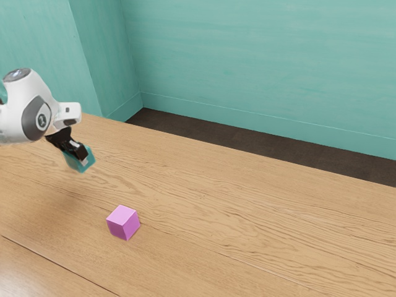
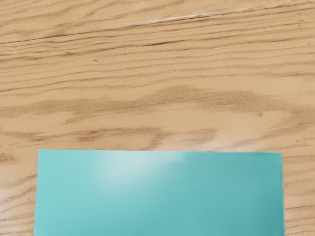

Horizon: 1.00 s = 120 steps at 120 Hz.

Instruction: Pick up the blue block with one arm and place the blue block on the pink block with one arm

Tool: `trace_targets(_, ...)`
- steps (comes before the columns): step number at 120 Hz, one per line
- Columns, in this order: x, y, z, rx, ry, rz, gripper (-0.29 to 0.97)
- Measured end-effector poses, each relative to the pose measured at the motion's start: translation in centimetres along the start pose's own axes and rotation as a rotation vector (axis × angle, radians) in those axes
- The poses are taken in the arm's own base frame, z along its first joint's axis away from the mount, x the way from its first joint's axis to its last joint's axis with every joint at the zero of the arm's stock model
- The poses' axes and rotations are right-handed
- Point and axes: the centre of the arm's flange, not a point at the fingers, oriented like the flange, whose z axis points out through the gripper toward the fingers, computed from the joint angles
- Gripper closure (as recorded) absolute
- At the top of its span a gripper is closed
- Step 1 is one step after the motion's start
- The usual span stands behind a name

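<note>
The exterior view takes in the white arm [image 1: 28, 108], the pink block [image 1: 122, 222] resting on the wooden table [image 1: 247, 204], the teal wall [image 1: 260, 55] and a strip of dark floor [image 1: 278, 145] past the table's far edge. There the black gripper [image 1: 79, 158] hangs up and toward the exterior view's left of the pink block, well apart from it and raised off the tabletop. Its jaws are closed on the blue block [image 1: 90, 158], which looks more teal than blue. The wrist view gives what the side angle cannot: 1 broad flat face of the blue block [image 2: 160, 194] close under the hand, with a soft highlight on it, and the table's [image 2: 157, 73] wood grain beyond it. That face is cut off by the picture's edge. From the side, the fingers cover part of the block, leaving a good deal of teal past them. The far finger is hard to make out, and the arm is cut off at the exterior view's left edge.
</note>
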Motion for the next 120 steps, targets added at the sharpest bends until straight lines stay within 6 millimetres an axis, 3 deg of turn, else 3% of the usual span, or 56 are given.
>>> trace_targets(15,1.9,8.7,-1.7,-0.043,0.008,0.071,0.29)
trace_targets(22,1.2,11.1,-2.3,-0.055,0.001,0.066,0.29)
trace_targets(32,-1.3,9.4,-3.8,-0.045,-0.009,-0.069,0.3)
trace_targets(40,-2.0,9.2,-4.3,-0.047,-0.028,-0.155,0.28)
trace_targets(56,-1.7,10.7,-1.2,-0.068,-0.117,-0.27,0.29)
trace_targets(75,-0.4,9.6,2.3,-0.069,-0.184,-0.412,0.29)
trace_targets(88,0.1,9.3,3.3,-0.064,-0.201,-0.482,0.29)
trace_targets(97,0.2,10.1,3.6,-0.051,-0.205,-0.494,0.29)
trace_targets(120,0.8,14.5,4.2,-0.013,-0.211,-0.441,0.29)
